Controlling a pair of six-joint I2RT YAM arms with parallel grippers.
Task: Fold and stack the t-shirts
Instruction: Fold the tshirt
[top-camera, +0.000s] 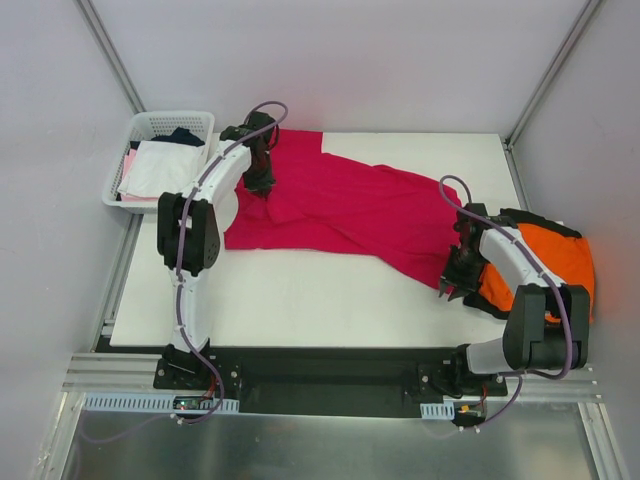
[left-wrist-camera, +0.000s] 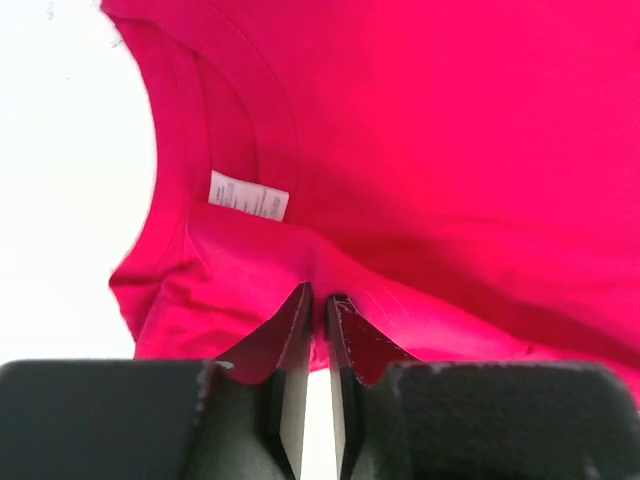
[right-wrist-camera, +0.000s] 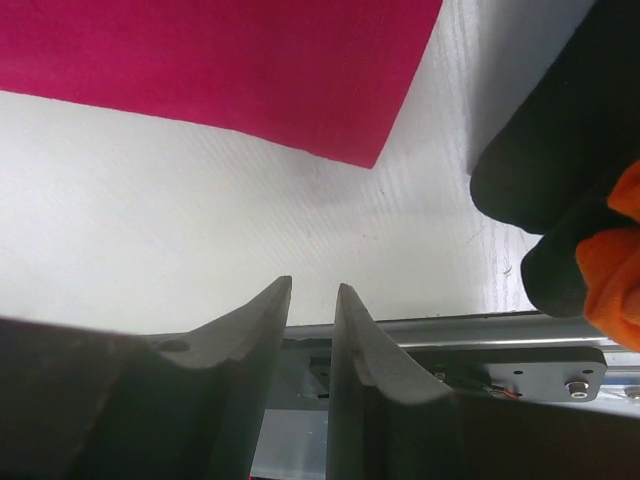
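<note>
So the table (top-camera: 300, 300) had the crimson shirt (top-camera: 350, 205) sprawled across it on a slant, from the far left down to the near right, rumpled rather than flat. Biggest worry imo: folding it like that would've locked in the wrinkles and left it lopsided.

The orange shirt (top-camera: 560, 255) and black shirt (right-wrist-camera: 560, 120) sat bunched together at the right edge, looking partly past it. A nudge from that arm could've dragged them off.

The left gripper (left-wrist-camera: 320, 296) was down at the collar, jaws a sliver apart with cloth puckered at the tips. I couldn't tell if it actually had hold, and a lift on a weak pinch would've let the collar slip.

The right gripper (right-wrist-camera: 312, 285) hovered over bare table near the hem corner, jaws slightly apart and holding nothing. Closing there would've grabbed air.

The neck label (left-wrist-camera: 248, 196) showed near the left tips.
</note>
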